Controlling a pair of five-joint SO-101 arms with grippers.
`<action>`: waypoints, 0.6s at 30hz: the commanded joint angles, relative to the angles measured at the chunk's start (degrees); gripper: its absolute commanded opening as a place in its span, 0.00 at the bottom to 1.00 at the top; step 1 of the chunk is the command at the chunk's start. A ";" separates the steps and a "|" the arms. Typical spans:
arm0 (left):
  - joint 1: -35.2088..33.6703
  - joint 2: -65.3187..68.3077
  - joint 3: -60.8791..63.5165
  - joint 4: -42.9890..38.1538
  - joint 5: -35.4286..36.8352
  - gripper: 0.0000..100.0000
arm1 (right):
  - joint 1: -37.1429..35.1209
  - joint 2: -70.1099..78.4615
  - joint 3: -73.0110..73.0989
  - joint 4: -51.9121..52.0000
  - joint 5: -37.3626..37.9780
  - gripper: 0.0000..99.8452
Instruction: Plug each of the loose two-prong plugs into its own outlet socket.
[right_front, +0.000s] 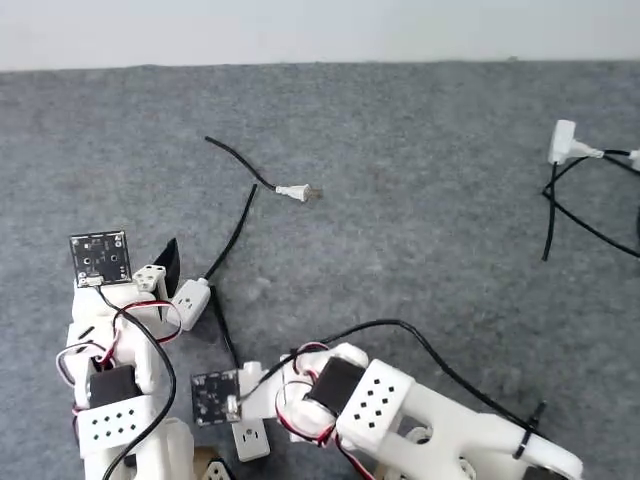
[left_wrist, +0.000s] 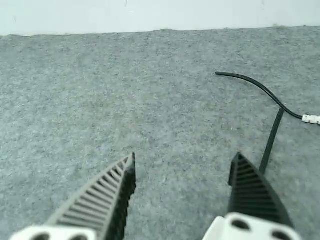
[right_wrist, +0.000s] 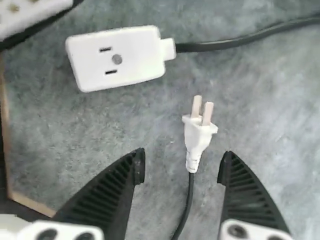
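A white two-prong plug (right_wrist: 200, 131) lies on the grey carpet, prongs pointing at a white outlet socket (right_wrist: 117, 57) a short way ahead of it. My right gripper (right_wrist: 182, 162) is open, one finger on each side of the plug's black cord, not touching it. That socket (right_front: 190, 300) lies under the right arm near the front edge. A second loose plug (right_front: 295, 192) lies mid-carpet on a short black cable, also seen as the plug (left_wrist: 311, 119) at the picture's edge. My left gripper (left_wrist: 185, 162) is open over bare carpet, holding nothing.
Another white outlet (right_front: 250, 438) lies beside the left arm. A white connector with black cables (right_front: 565, 142) sits at the far right. A pale wall (right_front: 320, 30) bounds the carpet at the back.
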 joint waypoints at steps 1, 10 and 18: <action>-0.44 0.09 -0.66 -1.58 0.09 0.28 | -0.04 0.04 1.58 -4.53 2.73 0.24; -0.35 0.18 -0.66 -1.85 -0.62 0.28 | 7.16 0.13 2.37 -10.33 5.45 0.24; -0.35 0.53 -0.57 -2.64 -0.88 0.28 | 7.34 0.13 6.51 -14.20 4.22 0.24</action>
